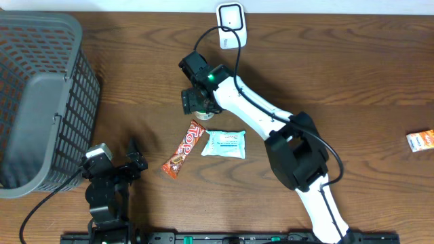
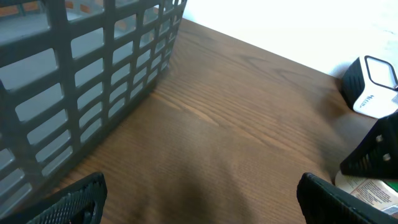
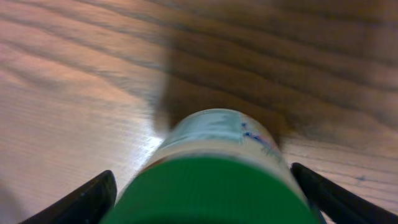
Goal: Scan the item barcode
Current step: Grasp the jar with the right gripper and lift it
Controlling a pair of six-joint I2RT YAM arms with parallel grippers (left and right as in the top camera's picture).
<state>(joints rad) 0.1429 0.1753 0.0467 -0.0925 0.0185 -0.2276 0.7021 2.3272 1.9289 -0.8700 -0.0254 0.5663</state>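
A green-capped jar [image 3: 211, 193] with a pale printed label sits mid-table, cap facing the right wrist camera. The white barcode scanner [image 1: 230, 26] rests beyond it, at the far edge.

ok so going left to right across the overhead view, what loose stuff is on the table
grey basket → candy bar → blue and white packet → orange packet at the right edge. the white scanner at the far edge sits over the same stretch as the blue and white packet, so it's left out
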